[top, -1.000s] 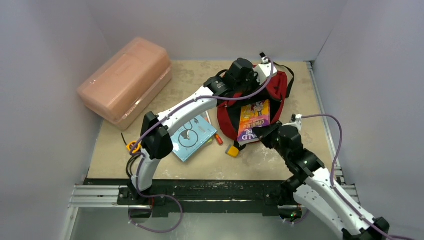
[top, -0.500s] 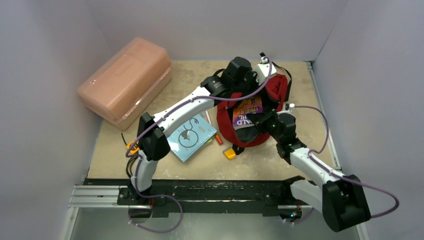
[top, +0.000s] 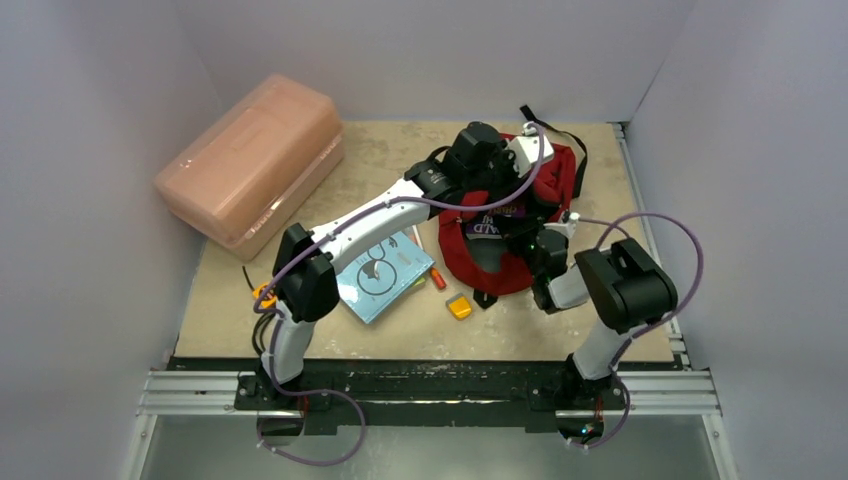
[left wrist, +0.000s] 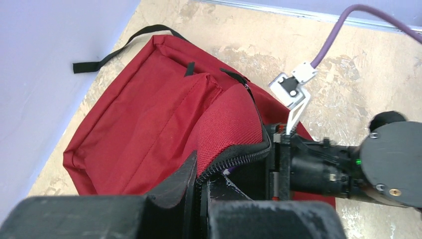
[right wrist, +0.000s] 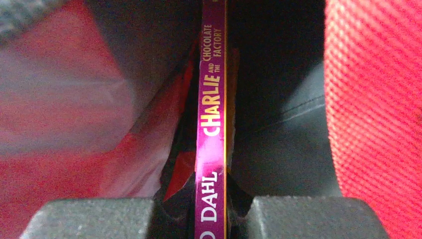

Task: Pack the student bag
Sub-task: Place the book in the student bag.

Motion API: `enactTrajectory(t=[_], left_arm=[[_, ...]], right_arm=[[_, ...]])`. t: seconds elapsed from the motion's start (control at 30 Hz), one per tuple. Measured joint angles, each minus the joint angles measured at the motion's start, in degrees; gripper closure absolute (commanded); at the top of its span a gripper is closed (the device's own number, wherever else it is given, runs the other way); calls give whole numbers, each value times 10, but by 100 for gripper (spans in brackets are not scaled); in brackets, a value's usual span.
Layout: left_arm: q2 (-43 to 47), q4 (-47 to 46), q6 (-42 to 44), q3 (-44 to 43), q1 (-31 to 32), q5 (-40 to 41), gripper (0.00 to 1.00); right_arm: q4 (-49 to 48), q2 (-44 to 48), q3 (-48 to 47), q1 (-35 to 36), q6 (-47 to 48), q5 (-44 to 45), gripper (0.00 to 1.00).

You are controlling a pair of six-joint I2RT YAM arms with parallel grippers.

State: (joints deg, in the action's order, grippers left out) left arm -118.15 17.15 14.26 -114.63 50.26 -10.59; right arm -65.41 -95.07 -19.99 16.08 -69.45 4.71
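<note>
The dark red student bag [top: 553, 178] lies at the back right of the table, mouth held open. My left gripper [top: 497, 190] is shut on the bag's black zipper edge [left wrist: 234, 158] and lifts it; the bag's body fills the left wrist view [left wrist: 144, 119]. My right gripper [top: 522, 238] is shut on a purple "Charlie and the Chocolate Factory" book [top: 492, 218], held spine-up [right wrist: 211, 114] and pushed into the bag's dark opening. Red bag fabric [right wrist: 378, 99] lies on both sides of the book. The right gripper also shows in the left wrist view [left wrist: 278, 164] at the bag's mouth.
A pink translucent box [top: 250, 160] stands at the back left. A light blue notebook [top: 385, 272], a small red pen-like item [top: 438, 278], a yellow block [top: 459, 307] and an orange-handled item [top: 265, 293] lie on the table left of the bag.
My right gripper has moved forward with the book, which has slid from on top of the bag into its opening. The right arm has folded up. The left gripper kept its hold.
</note>
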Motion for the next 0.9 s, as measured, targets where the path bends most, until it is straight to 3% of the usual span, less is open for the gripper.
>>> enactTrajectory(t=[0.27,0.47,0.7,0.9], left_arm=[[3,-30,31,18,0,-14,100],[5,-43,60,45,0,-15,100],[9,-58,77,58,1,2,100],[9,-68,76,58,2,8,100]], right_arm=[[-100,-128,-73,0,21,7,100],[-97,-169,-126,-4,45,7,79],[-40,-159,-144,-15,83,18,35],[70,-81,-145,-19,122,21,26]])
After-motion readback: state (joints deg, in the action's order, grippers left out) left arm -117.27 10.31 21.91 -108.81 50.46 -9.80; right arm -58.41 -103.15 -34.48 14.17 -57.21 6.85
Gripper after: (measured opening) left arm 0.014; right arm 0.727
